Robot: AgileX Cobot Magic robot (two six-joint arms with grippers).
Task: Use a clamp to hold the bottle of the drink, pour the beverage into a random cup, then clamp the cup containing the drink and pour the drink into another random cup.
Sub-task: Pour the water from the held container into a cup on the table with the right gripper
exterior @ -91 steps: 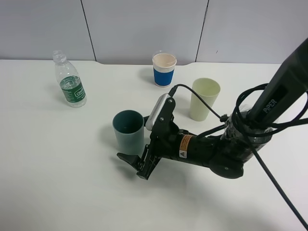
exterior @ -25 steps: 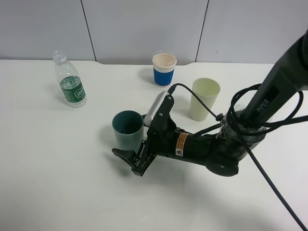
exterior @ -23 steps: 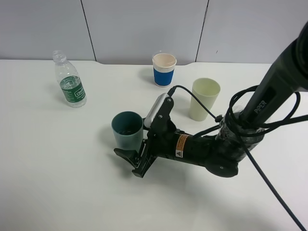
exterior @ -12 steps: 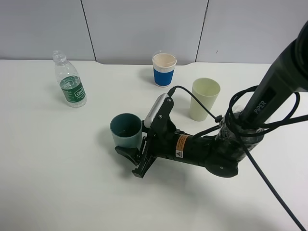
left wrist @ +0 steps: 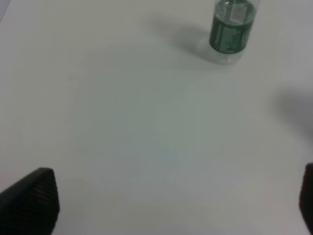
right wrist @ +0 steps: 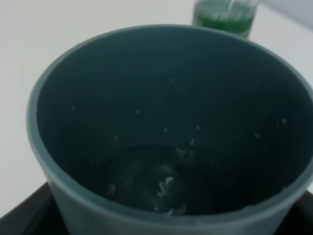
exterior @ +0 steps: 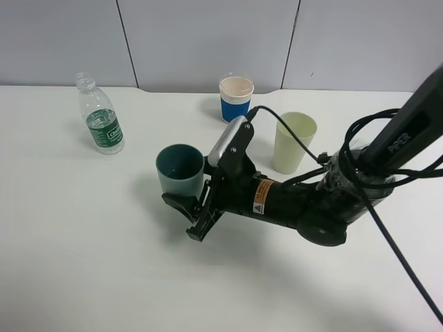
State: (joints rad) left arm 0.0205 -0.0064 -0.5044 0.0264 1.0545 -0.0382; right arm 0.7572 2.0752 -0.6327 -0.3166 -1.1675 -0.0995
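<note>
The teal cup containing the drink [exterior: 179,169] is upright, clamped low on its body by my right gripper [exterior: 188,211], which is shut on it. In the right wrist view the cup [right wrist: 166,127] fills the frame, with a little clear beverage [right wrist: 156,183] at its bottom and a dark finger [right wrist: 19,218] at the edge. The bottle of the drink [exterior: 101,114] stands far left on the table, also seen as the green-labelled bottle [left wrist: 233,28] and bottle [right wrist: 225,13]. The tall pale green cup [exterior: 293,142] stands behind the arm. My left gripper [left wrist: 168,200] hangs open above bare table.
A white paper cup with a blue sleeve [exterior: 236,99] stands at the back centre. The right arm's black body and cables [exterior: 325,207] stretch across the table's right half. The white table [exterior: 83,263] ends at a grey wall behind.
My right gripper has shut on the teal cup. Cup and gripper have shifted slightly left and up in the high view. The left gripper has stayed open.
</note>
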